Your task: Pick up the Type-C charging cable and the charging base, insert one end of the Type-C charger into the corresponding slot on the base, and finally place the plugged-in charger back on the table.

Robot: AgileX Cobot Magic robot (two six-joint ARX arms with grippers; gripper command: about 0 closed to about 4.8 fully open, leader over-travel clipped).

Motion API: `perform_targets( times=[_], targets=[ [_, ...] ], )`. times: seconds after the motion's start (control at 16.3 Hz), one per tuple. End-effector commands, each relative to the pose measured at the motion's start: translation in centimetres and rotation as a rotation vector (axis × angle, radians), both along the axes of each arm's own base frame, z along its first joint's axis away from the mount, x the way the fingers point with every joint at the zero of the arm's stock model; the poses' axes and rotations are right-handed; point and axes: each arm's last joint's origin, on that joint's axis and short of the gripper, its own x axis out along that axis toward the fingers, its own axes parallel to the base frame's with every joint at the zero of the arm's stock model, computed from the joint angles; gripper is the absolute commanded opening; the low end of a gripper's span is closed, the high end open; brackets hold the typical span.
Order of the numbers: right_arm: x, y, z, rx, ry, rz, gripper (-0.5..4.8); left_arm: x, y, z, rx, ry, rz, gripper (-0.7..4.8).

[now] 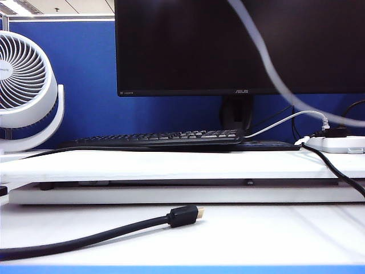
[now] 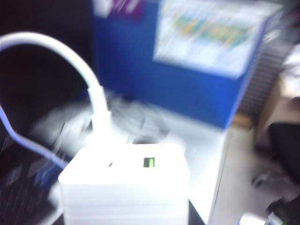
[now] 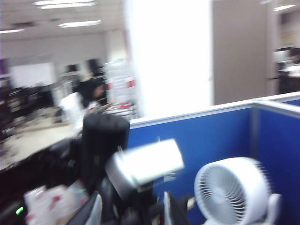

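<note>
Both grippers stay outside the exterior view. Left wrist view: charging base (image 2: 125, 185) fills the lower centre, cable (image 2: 96, 98) plugged into it; finger state unclear. Right gripper's fingers (image 3: 174, 211) look spread, holding nothing.

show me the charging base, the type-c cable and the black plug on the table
charging base (image 2: 126, 185), left wrist view, top face
Type-C charging cable (image 2: 99, 101), left wrist view, plug end
black plug (image 1: 183, 216), exterior view, plug body

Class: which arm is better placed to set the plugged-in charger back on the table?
Left. The charging base, Type-C charging cable plugged in, sits before its wrist camera, apparently in the left gripper. The right gripper faces away, apparently empty.
</note>
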Motion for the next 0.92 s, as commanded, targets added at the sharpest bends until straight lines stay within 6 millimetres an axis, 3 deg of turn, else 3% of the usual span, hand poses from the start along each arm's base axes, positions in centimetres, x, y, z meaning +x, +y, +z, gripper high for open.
perform_targets(
  times=[0.06,0.25,0.43,0.55,0.68,0.8,0.92],
  targets=[
    [-0.1,-0.3,0.3,0.035,-0.002,-0.082,1.77,1.9,-1.3,-3.2,0.161,0.178,0.062,-0.06],
    [0.0,-0.3,0.3,0.041,0.006,-0.108,1.77,5.3,-3.6,-8.2,0.365,0.37,0.118,-0.06],
    [0.0,-0.3,0.3,0.041,0.007,-0.107,1.79,8.3,-5.8,-12.5,0.488,0.445,0.168,-0.06],
    [0.0,-0.3,0.3,0.041,0.007,-0.107,1.79,12.2,-8.3,-19.4,0.676,0.531,0.257,-0.06],
    [0.0,-0.3,0.2,0.039,0.01,-0.107,1.79,12.9,-8.6,-21.0,0.724,0.539,0.289,-0.06],
    [0.1,-0.2,-0.2,0.015,0.053,-0.109,1.79,13.9,-9.3,-23.8,0.804,0.562,0.325,-0.06],
    [0.1,-0.2,-0.3,0.008,0.064,-0.109,1.79,14.3,-9.5,-24.8,0.818,0.574,0.324,-0.04]
  ],
)
